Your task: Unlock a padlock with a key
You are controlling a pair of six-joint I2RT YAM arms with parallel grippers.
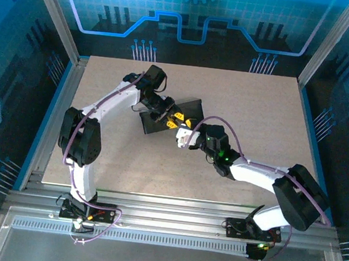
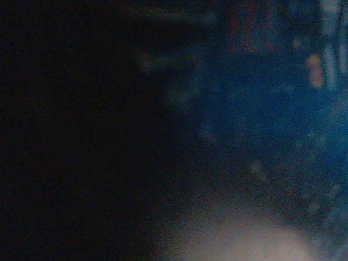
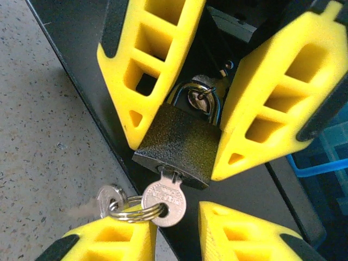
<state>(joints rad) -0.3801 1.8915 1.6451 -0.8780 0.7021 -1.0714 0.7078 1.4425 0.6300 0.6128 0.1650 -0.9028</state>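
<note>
Clamping the padlock (image 3: 176, 145) between its yellow fingers (image 3: 144, 70), the left end effector (image 1: 173, 119) is closed on the dark, textured body, one finger pressed to each side; the steel shackle (image 3: 187, 92) arches up between those fingers; the key (image 3: 166, 202) sits pushed into the keyway on the padlock's underside, its round silvery head sticking out, with a split ring (image 3: 130, 213) and a second key (image 3: 111, 197) hanging from it; the right end effector (image 3: 178, 231) sits just short of that head, its fingers parted and gripping nothing, the ring lying at the tip of one of them; beneath all this is a flat black case (image 1: 196, 108), set aslant near the middle of the pale speckled tabletop (image 1: 260, 96); both arms (image 1: 264, 173) reach inward and meet over it; the left wrist view is too dark and blurred to read.
</note>
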